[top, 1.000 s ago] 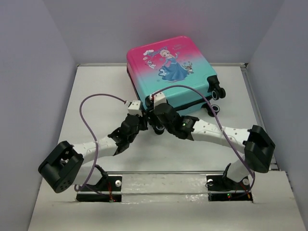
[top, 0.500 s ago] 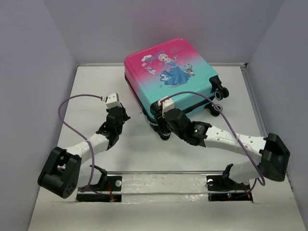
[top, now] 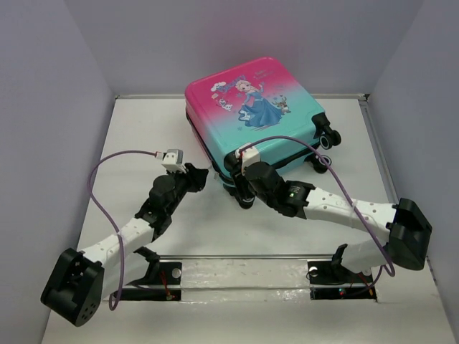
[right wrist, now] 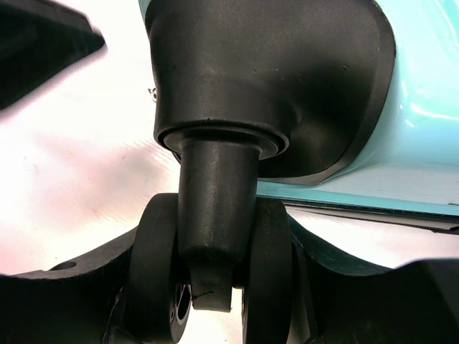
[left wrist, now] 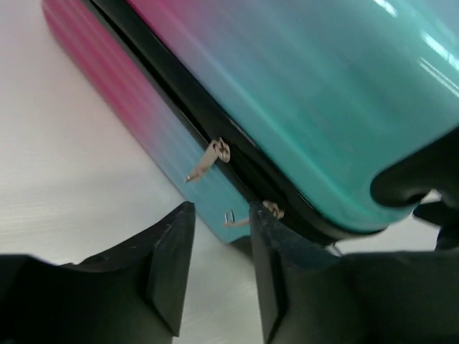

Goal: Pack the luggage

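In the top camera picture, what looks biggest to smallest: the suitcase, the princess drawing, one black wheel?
Largest: the luggage.
Then the princess drawing on it.
Smallest: the black wheel at its right corner.

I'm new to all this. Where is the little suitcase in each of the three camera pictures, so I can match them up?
Top external: the suitcase lies flat at the far middle of the table.
Left wrist: its shell fills the upper right.
Right wrist: only a teal corner shows, upper right.
Shared landmark: the black corner wheel, at the suitcase's near corner from above; the left wrist view does not show it clearly.
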Motion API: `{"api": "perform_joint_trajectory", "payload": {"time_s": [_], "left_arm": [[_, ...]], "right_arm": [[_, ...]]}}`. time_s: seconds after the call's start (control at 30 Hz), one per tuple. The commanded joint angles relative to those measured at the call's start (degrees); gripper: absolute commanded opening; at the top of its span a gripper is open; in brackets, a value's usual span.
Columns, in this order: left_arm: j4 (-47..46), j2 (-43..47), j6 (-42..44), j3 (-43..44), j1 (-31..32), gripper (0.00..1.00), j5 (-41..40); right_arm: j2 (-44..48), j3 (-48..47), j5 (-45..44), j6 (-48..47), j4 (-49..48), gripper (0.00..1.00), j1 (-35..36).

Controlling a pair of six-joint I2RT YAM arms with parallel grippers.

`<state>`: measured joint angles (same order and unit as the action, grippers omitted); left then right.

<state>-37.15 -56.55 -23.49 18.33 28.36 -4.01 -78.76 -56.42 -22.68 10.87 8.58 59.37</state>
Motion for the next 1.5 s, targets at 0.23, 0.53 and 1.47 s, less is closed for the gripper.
{"api": "perform_joint_trajectory", "payload": {"time_s": [0.23,0.53,1.47], "left_arm": [[-4.07,0.22,5.29,-3.48,3.28,0.59,12.27],[-7.33,-7.85,8.98,1.88,5.66,0.53,11.75],[-8.56,-12.00,12.15,5.76,5.83,0.06,2.45]], "right_arm": [[3.17,-3.69,-1.23,-0.77,-7.00,0.07,1.45],[6.25,-2.29,-2.28,-1.03,-5.95,0.07,1.45],[9.59,0.17,-1.23,-0.06,-5.41,0.07,1.45]]}}
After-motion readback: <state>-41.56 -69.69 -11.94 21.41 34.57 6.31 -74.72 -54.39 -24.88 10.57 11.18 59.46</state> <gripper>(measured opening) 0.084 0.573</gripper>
